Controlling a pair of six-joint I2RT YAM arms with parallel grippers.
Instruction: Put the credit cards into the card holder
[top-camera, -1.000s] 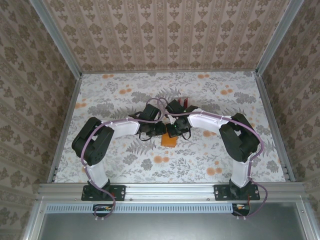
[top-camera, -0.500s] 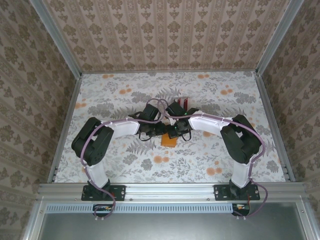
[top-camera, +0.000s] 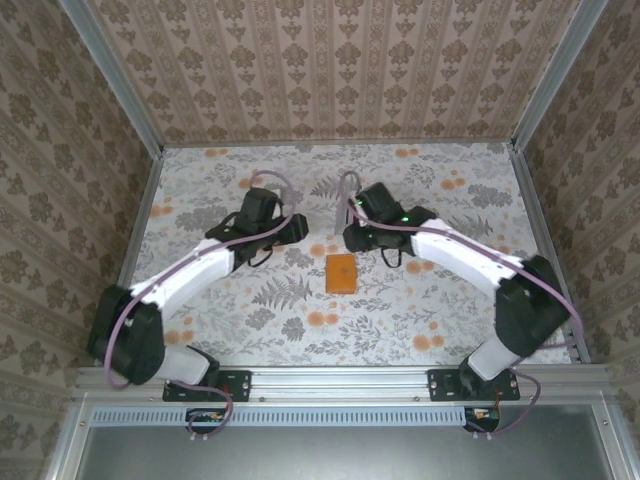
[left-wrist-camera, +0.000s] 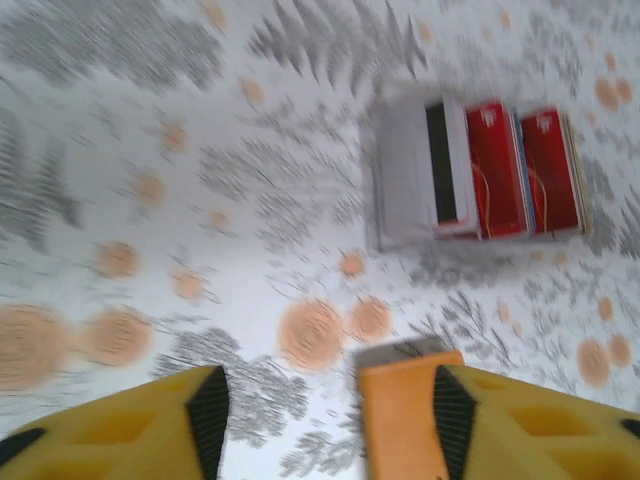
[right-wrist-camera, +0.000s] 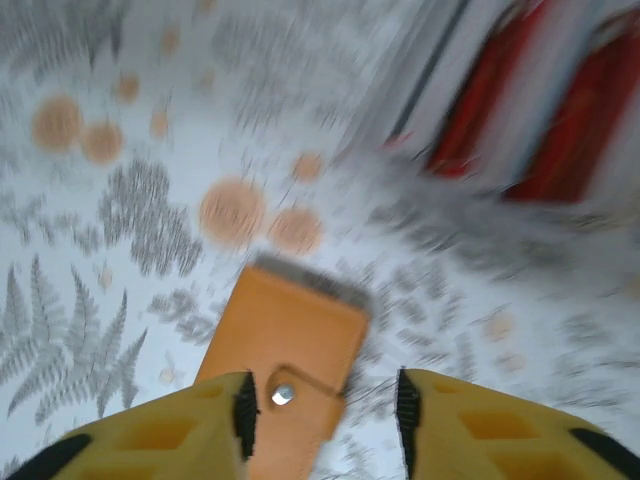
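Looks like the left gripper (left-wrist-camera: 330, 420) and right gripper (right-wrist-camera: 325, 415) both hover with jaws apart and empty over the orange card holder (top-camera: 341, 272), lying flat on the table (top-camera: 450, 300) between them, with the credit cards (left-wrist-camera: 480, 170) fanned out just beyond it, probably so either arm can reach.

One holder (top-camera: 341, 271) is counted; four overlapping cards (left-wrist-camera: 480, 170) are made out through blur: two red, one white, one grey.
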